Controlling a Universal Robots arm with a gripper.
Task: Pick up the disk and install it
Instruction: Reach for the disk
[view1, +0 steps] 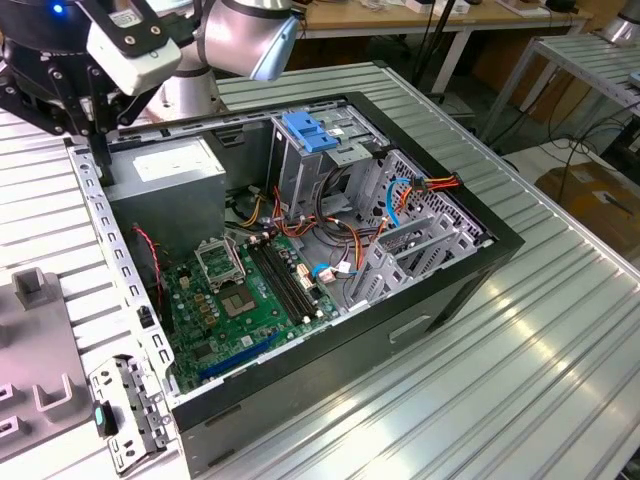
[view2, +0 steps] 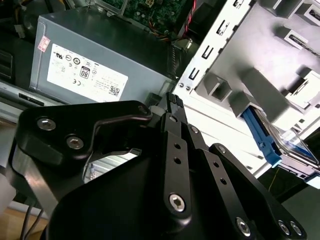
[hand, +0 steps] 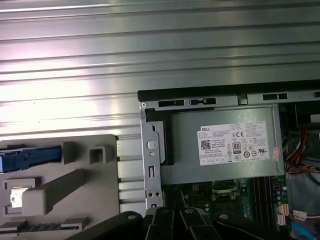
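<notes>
One gripper (view1: 100, 160) hangs at the case (view1: 500, 245) corner by the power supply (view1: 165, 165) in the exterior view. In the second wrist view it is drawn narrow, holding nothing; the disk (view2: 262, 140) lies apart in a grey fixture (view2: 260, 87). In the first wrist view, the disk (hand: 30, 157) sits in that fixture beside the case.

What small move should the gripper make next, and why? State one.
Probably shift the gripper sideways, off the black computer case, toward the dark rectangular disk with blue plastic rails: the gripper hangs by the grey metal power supply, while the disk lies apart in the grey plastic fixture.
</notes>
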